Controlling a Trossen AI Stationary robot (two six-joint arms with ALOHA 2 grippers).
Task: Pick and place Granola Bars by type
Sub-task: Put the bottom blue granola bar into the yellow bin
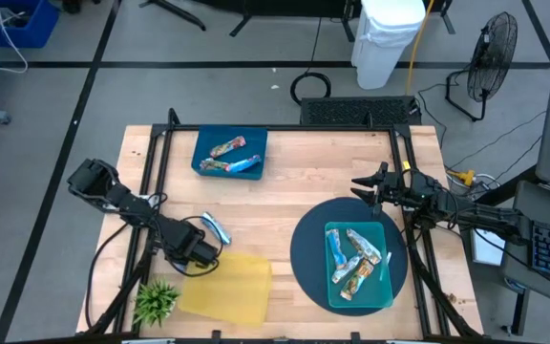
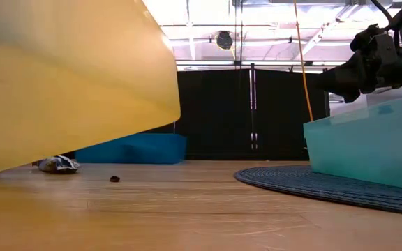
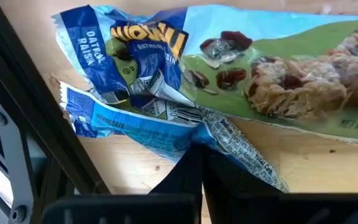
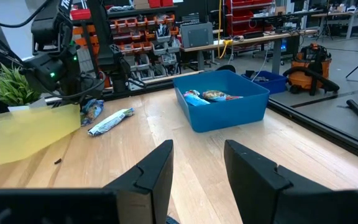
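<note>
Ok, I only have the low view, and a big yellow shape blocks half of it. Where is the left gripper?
Observer: The left gripper is low over the wooden table, at a corner of the flat yellow tray, beside a crinkly blue-silver granola bar.
Operator: Only one bar there?
Observer: No, the left wrist view shows two touching: that one and a green-and-blue oatmeal raisin bar.
Operator: And the right jaws?
Observer: Open and empty; the right gripper is near the far edge of the round dark mat.
</note>
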